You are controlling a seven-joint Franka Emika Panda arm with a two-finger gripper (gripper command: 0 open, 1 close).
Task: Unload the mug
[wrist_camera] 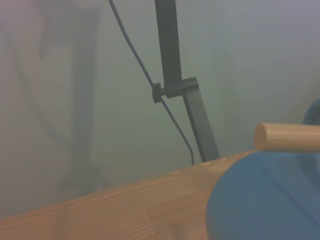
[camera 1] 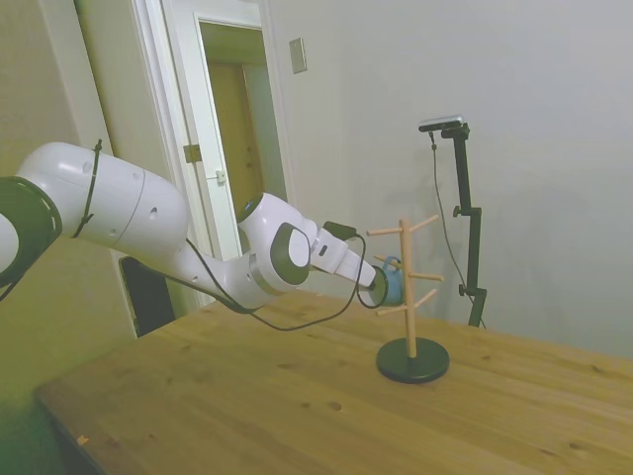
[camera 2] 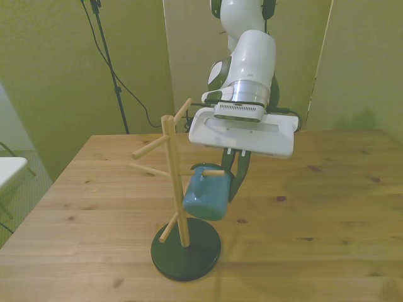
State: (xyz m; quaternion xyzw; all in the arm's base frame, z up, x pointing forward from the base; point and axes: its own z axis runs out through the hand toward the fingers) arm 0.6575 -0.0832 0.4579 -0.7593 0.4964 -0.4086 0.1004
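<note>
The light-blue mug (camera 2: 206, 195) hangs tilted on a peg (camera 2: 214, 172) of the wooden peg stand (camera 2: 170, 165), on the side toward the front view's right. My gripper (camera 2: 230, 180) is right behind the mug, shut on the mug's far side, with its dark fingers partly hidden by the mug. In the side view the mug (camera 1: 392, 282) sits between the gripper (camera 1: 379, 286) and the stand's post (camera 1: 406, 292). The wrist view shows the blurred blue mug (wrist_camera: 265, 200) close up, with the peg's tip (wrist_camera: 287, 137) lying over it.
The stand rests on a round dark base (camera 2: 186, 253) near the table's front edge. Other bare pegs (camera 2: 147, 149) stick out toward the front view's left. A white chair edge (camera 2: 11, 168) shows at the far left.
</note>
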